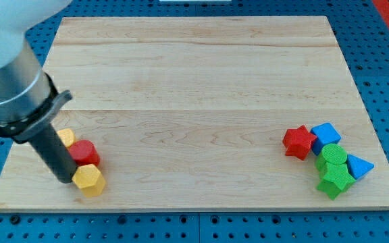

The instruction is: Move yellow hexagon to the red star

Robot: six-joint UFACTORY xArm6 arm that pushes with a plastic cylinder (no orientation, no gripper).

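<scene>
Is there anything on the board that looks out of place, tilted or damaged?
Nothing stands out. The blocks lie flat in two clusters on the board: the yellow hexagon at the view's lower left beside my tip, the red star far right.

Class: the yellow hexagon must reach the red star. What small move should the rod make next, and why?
Probably a short push toward the view's right: my tip sits against the yellow hexagon on its left side, and the red star lies far right, slightly higher.
</scene>
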